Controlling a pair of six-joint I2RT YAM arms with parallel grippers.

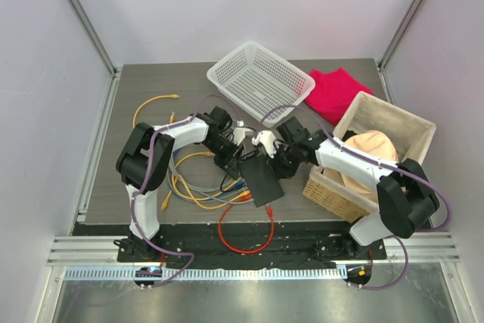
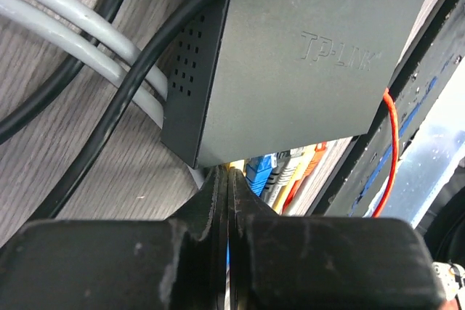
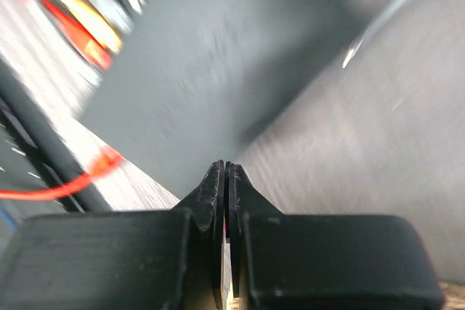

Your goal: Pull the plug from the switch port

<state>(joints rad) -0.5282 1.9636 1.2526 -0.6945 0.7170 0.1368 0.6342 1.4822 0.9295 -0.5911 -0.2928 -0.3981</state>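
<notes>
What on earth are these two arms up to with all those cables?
Two robot arms are working on a black switch lying among cables. The left gripper is shut at its socket edge, right by the coloured plugs, which look still plugged in; whether it pinches one is unclear. The right gripper, also shut, sits at the switch's far side.

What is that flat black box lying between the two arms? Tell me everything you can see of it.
The switch is a thin, matte-black rectangular box, plastic by its look, with TP-LINK embossed on top and vent holes in one side wall. It lies flat on the wood-grain table. Blue, yellow and orange plugs sit along one long edge, and a black cable passes the vented side. The shut left gripper points at its plug corner, the shut right gripper at the opposite side.
</notes>
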